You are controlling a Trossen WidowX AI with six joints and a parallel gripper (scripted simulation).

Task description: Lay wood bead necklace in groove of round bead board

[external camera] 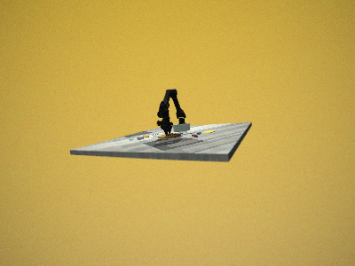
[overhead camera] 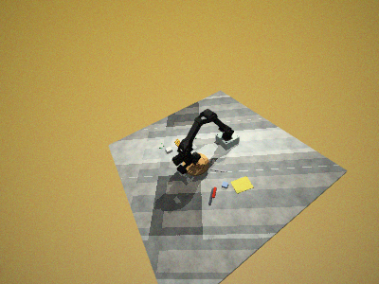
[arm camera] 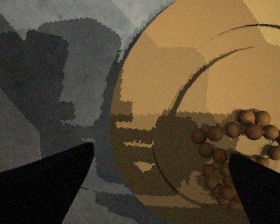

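Note:
The round bead board (overhead camera: 204,165) (external camera: 177,135) (arm camera: 170,65) is light wood with thin curved groove lines. The brown wood bead necklace (arm camera: 254,131) lies bunched on it at the right of the wrist view, with beads doubled up in places, inside the curved groove line where it shows. The rest runs under the right finger or out of the frame. My gripper (overhead camera: 184,168) (external camera: 167,134) (arm camera: 161,155) is open and empty, low over the board. Its right finger is over the necklace and hides some beads; its left finger is over the table beside the board's rim.
On the grey striped table (overhead camera: 284,170) (external camera: 213,148) lie a yellow square (overhead camera: 242,185), a small blue piece (overhead camera: 225,185) and a red and grey item (overhead camera: 212,196). Beyond the gripper are an orange item (overhead camera: 177,142), a small white piece (overhead camera: 169,150) and green bits.

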